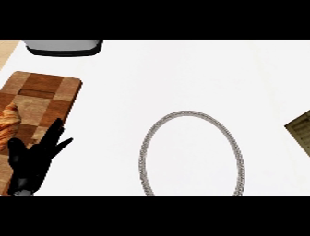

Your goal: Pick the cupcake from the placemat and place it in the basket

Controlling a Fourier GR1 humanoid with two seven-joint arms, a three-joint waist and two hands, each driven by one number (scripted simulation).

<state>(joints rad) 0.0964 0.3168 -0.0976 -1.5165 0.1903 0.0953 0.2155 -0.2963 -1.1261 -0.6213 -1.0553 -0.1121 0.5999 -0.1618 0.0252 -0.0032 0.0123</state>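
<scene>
Head view from my end: left hand [32,159] sits open, fingers up, holding nothing, over the wooden board [32,99] beside a croissant [5,125]. Right hand's out of sight, and I see an oval ring [192,154] mid-counter.

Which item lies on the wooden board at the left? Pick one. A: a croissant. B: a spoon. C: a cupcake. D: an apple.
A: a golden-brown croissant lies on the wooden board, just beyond the open left hand.
</scene>
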